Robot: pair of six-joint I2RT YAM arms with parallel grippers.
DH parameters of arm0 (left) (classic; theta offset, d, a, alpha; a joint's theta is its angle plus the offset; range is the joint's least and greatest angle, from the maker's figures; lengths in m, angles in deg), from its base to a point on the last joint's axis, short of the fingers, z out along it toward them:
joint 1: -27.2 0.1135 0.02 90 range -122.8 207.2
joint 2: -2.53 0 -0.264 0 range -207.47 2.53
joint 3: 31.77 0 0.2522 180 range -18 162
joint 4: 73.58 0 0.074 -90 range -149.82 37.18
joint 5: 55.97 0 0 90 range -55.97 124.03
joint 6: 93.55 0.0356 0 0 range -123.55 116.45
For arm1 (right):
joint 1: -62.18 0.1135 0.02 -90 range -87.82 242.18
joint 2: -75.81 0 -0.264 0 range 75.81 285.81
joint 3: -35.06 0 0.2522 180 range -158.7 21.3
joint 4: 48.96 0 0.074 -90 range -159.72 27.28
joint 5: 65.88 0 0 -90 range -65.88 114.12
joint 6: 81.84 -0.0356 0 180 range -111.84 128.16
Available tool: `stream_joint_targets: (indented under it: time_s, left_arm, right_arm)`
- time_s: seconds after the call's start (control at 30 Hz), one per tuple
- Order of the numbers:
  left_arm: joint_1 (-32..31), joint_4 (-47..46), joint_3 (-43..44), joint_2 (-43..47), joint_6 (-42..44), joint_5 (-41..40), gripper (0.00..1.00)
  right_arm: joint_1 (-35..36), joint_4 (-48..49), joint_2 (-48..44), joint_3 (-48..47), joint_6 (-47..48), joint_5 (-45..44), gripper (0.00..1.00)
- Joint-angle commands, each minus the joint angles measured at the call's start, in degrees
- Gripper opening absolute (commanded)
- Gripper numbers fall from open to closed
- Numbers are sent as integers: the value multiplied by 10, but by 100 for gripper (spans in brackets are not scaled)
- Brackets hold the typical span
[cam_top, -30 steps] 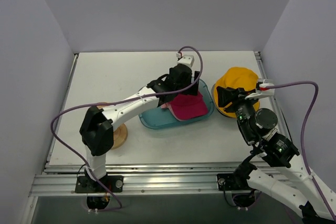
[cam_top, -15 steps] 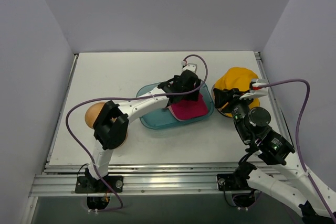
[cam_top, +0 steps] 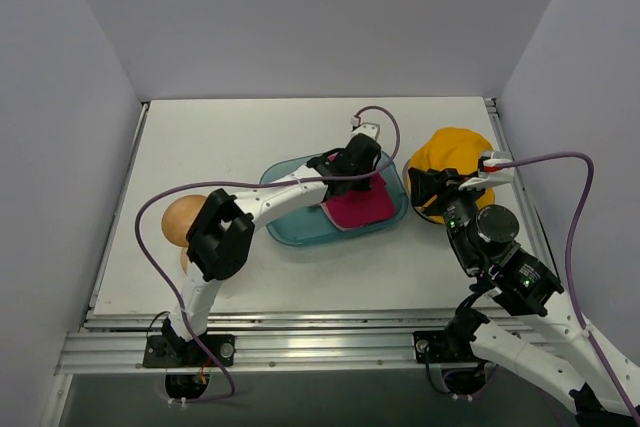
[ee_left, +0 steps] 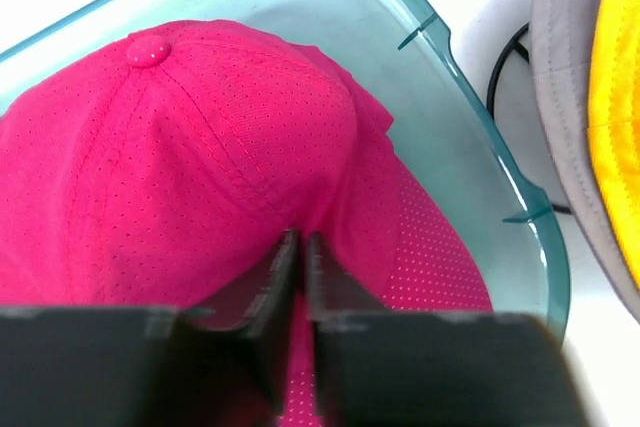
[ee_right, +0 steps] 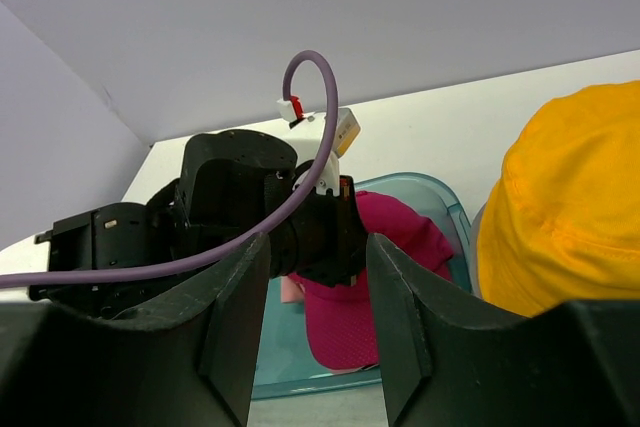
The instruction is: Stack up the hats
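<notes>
A magenta hat (cam_top: 362,205) (ee_left: 180,157) lies in the teal tray (cam_top: 292,231). My left gripper (cam_top: 352,161) (ee_left: 301,243) is down on its crown, jaws shut and pinching a fold of the magenta cloth. A pale pink hat (ee_right: 291,292) peeks out from under the magenta one (ee_right: 370,317). The yellow-orange hat (cam_top: 455,150) (ee_right: 570,217) sits right of the tray, over a grey hat whose edge (ee_left: 568,117) shows. My right gripper (cam_top: 432,188) (ee_right: 318,243) hovers open beside the yellow-orange hat, nothing between its fingers.
A round-topped wooden stand (cam_top: 182,219) sits at the left, close to the left arm's elbow. The tray's rim (ee_left: 480,157) almost touches the grey and yellow-orange hats. Walls enclose the table on three sides.
My left gripper came down onto the magenta hat and closed from wide open onto its cloth. The left elbow swung right, uncovering the wooden stand. The right gripper barely shifted.
</notes>
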Motion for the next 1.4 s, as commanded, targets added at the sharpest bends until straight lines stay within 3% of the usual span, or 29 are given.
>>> stream_joint_targets:
  time_s: [0.0,0.03,0.07,0.47,1.03,1.2,1.37]
  left_arm:
    - [-3,-14,19,48,25,-9,11]
    - [-5,-10,23,56,35,-18,4]
    - [-6,0,27,64,41,-21,2]
    - [-6,61,32,186,88,-51,2]
    - [11,228,86,295,119,-168,2]
    - [14,280,55,365,104,-247,2]
    - [15,342,6,464,66,-261,2]
  right_arm:
    - [3,18,5,-3,6,-19,40]
    - [3,17,7,-4,6,-20,40]
    - [3,16,8,-4,6,-22,40]
    - [2,18,12,-3,7,-27,40]
    - [3,15,11,-2,8,-40,40]
    - [3,14,13,-4,9,-33,40]
    - [3,14,18,-4,11,-33,40]
